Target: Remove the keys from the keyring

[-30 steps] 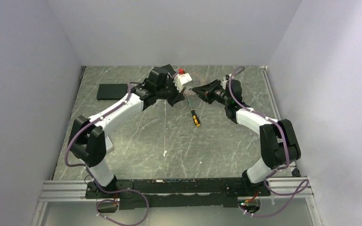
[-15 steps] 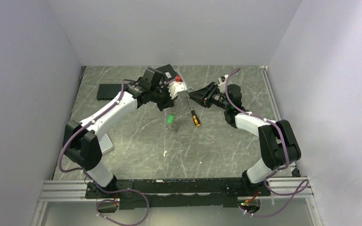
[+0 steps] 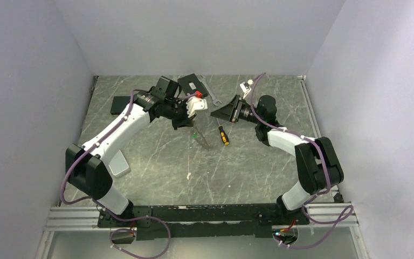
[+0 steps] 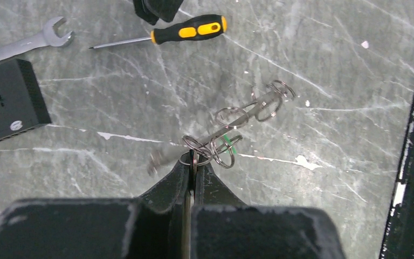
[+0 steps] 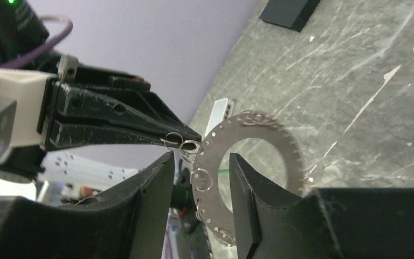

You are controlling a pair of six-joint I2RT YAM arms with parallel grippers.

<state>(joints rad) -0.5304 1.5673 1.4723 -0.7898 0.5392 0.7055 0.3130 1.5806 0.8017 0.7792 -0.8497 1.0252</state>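
Note:
The keyring (image 5: 253,127) is a flat grey hoop with holes round its rim and a green tag (image 4: 227,141). Small teeth-like keys (image 5: 297,164) fringe its edge, and several small wire rings hang from it. My left gripper (image 4: 194,161) is shut on one small ring at the hoop's edge and holds the keyring above the table. It also shows in the top view (image 3: 190,124), with the keyring (image 3: 200,138) dangling below it. My right gripper (image 5: 200,156) is open, and the hoop's band shows between its fingers without being pinched. In the top view the right gripper (image 3: 214,113) sits just right of the left one.
A yellow-and-black screwdriver (image 3: 222,134) lies on the table below the right gripper. A silver wrench (image 3: 211,96) and a black box (image 3: 191,83) lie behind the grippers. A second black box (image 3: 125,104) is at the far left. A white box (image 3: 117,163) lies by the left arm.
My left gripper has drawn back to the left and nearer with the keyring hanging from it. My right gripper has shifted a little left and stands apart from it.

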